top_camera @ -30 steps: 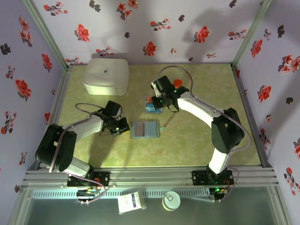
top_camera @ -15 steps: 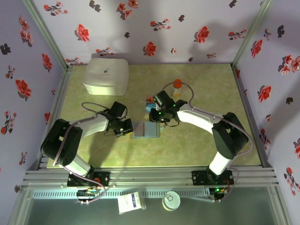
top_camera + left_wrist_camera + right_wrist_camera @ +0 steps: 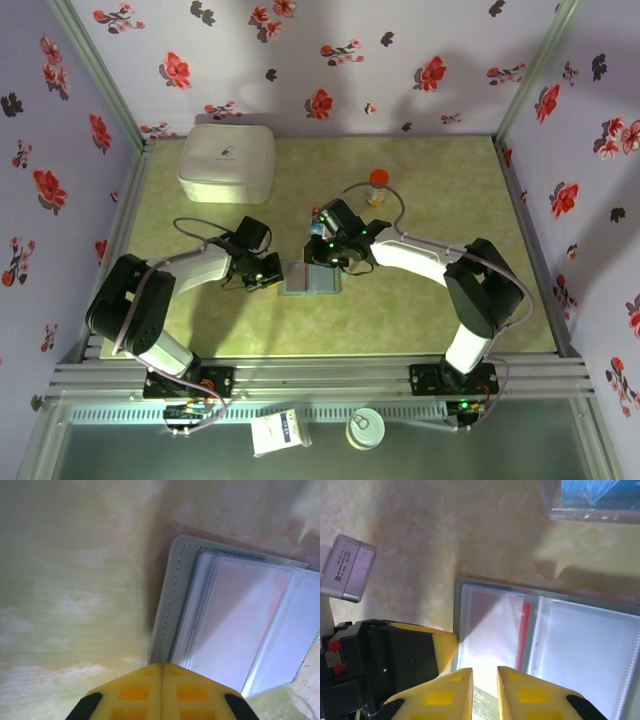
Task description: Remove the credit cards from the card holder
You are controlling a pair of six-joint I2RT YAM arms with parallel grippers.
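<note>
Right gripper (image 3: 484,682): fingers a narrow gap apart, nothing between them, tips over the holder's (image 3: 580,645) left panel. Just ahead of the tips you see the red card (image 3: 522,630) inside the frosted sleeve. Its bright edge is bared beside the centre fold, and its long axis runs the way your fingers point.

Left gripper (image 3: 161,680): clenched, empty, tip at the holder's outer edge, seemingly pinning it.

Holder lies open and flat on the table (image 3: 430,310) between both arms. Blue card (image 3: 600,492) lies out, past the holder's far edge.

Judgement: your right arm is nearer the red edge; the pull likely goes toward the fold.
</note>
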